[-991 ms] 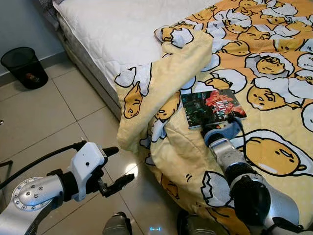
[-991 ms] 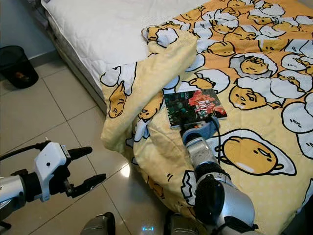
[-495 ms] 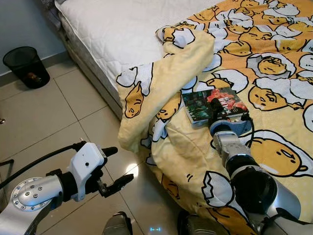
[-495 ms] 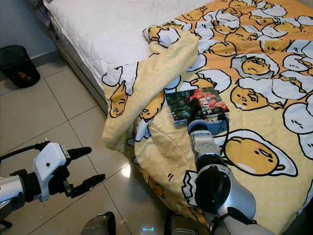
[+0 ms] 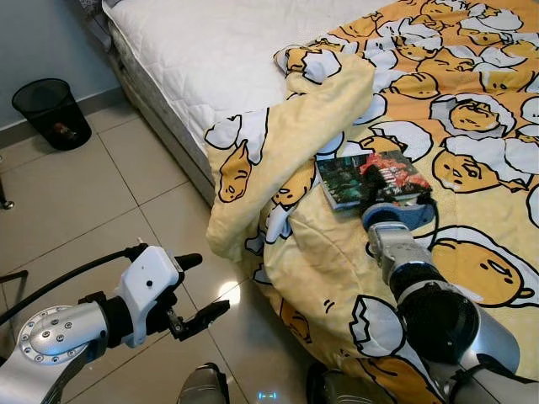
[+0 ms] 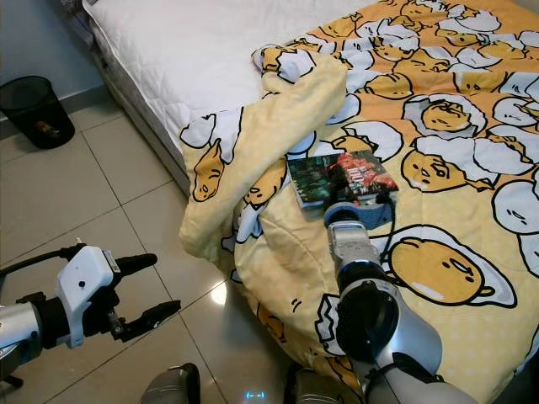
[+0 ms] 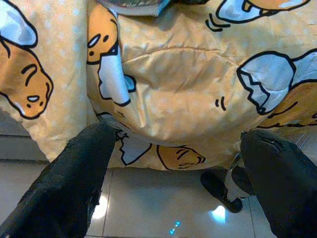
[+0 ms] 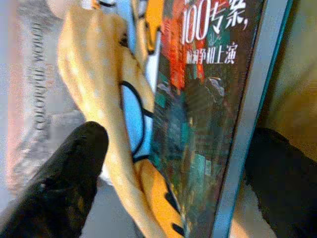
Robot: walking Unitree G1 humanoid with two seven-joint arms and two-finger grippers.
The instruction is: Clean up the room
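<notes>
Book (image 5: 371, 178) on the duvet (image 6: 438, 126), frame centre, near its folded edge.
We hold our right gripper (image 5: 370, 181) at the book, fingers apart astride it; left gripper (image 5: 195, 286) spread over bare floor (image 5: 76, 210), lower left.

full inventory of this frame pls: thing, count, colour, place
book: 1, dark cover with red and teal print, tilted on the duvet near the bed's edge
duvet: 1, yellow with egg cartoon print, on the bed, one corner folded back and hanging over the side
mattress: 1, white quilted, bare part
waste bin: 1, black mesh, on the floor by the wall
floor: beige tiles
left gripper: open, over the floor
right gripper: open, fingers either side of the book
</notes>
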